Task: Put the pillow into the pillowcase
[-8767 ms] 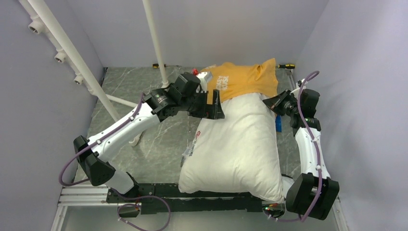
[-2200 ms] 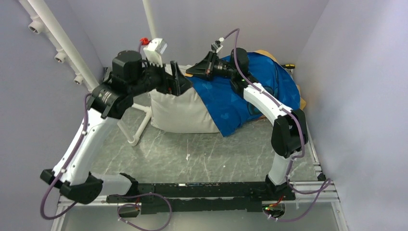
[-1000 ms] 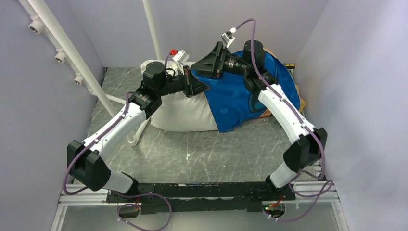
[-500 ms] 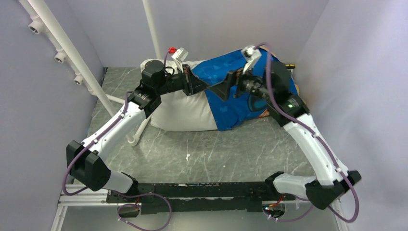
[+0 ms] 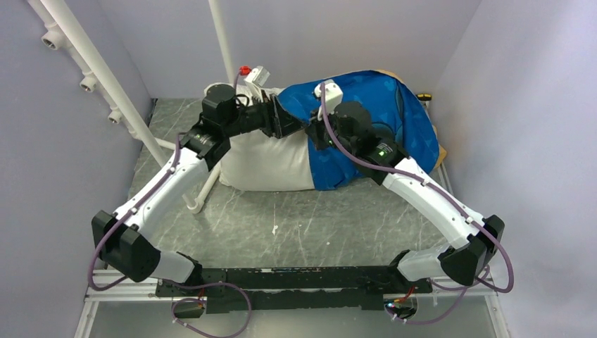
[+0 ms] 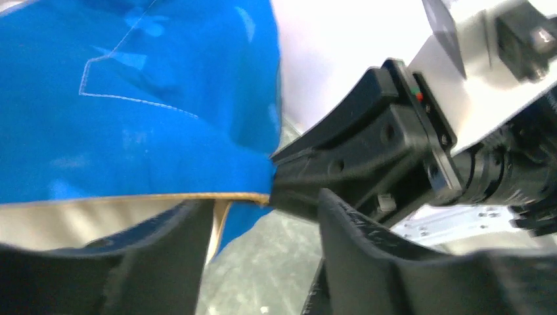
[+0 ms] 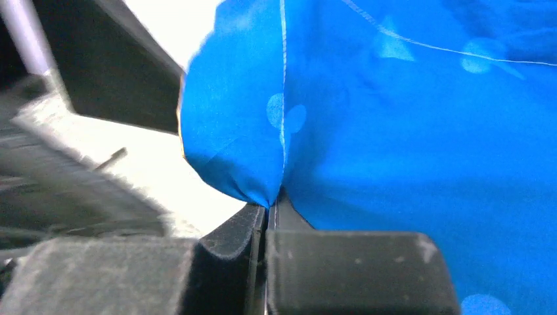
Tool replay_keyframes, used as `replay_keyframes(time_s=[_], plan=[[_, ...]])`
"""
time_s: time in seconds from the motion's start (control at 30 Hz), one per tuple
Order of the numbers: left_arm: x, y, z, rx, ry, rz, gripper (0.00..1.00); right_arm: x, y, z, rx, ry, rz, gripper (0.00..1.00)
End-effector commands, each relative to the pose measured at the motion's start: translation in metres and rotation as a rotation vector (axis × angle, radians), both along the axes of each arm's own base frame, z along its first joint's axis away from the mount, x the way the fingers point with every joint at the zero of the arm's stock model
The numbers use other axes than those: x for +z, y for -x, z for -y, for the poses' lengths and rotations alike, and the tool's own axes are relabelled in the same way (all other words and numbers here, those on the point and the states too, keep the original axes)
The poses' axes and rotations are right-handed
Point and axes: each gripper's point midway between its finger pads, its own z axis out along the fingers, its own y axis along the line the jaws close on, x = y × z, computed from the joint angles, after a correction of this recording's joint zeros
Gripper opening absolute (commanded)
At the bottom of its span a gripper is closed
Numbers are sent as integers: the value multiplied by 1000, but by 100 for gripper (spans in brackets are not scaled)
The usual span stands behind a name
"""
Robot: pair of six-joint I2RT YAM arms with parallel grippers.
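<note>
Judged roughly half done. Nearest, saw only grey counter (image 5: 296, 218) between the arm bases and the work. Farther on, level with the claws, found the pillow (image 5: 264, 163) lying crosswise on the counter. Found the pillowcase (image 5: 384, 105), blue side up, covering the part of it to the right of the right claw (image 7: 266, 211). Left bare: the white part to the left of the left claw (image 6: 263, 209), from the open hem to the end of the pillow. Left to do, by the look of it: hauling that hem leftward over the plump bare end, then settling the corners inside. Could not tell how well the far, covered end was seated.

Reached in from the near edge with both arms, elbows thrown outward, wrists meeting over the hem on top of the pillow. Showed the right claw pressed together on a fold of the blue hem, cloth pinched in the seam between its fingers. Showed the left claw apart, just beside the right claw's tip. Had the tan-edged hem hanging over the gap, with nothing clamped. Looked ready to take a fresh bite of the hem there.
</note>
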Motion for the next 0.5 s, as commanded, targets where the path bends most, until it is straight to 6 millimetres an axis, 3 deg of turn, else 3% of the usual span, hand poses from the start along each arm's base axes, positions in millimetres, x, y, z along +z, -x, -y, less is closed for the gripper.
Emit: replay_keyframes(time_s=[0.0, 0.07, 0.17, 0.3, 0.47], plan=[[44, 1, -45, 204, -89, 118, 81, 35, -12, 19, -127, -86, 79, 0], [28, -12, -73, 349, -211, 92, 92, 35, -9, 20, -127, -95, 63, 0], [15, -26, -126, 586, -371, 40, 96, 34, -6, 22, -134, -121, 25, 0], [-12, -30, -188, 841, -493, -99, 99, 33, -4, 23, -130, -161, -27, 0], [-73, -41, -217, 844, -500, -385, 99, 40, -1, 21, -110, -215, -59, 0]])
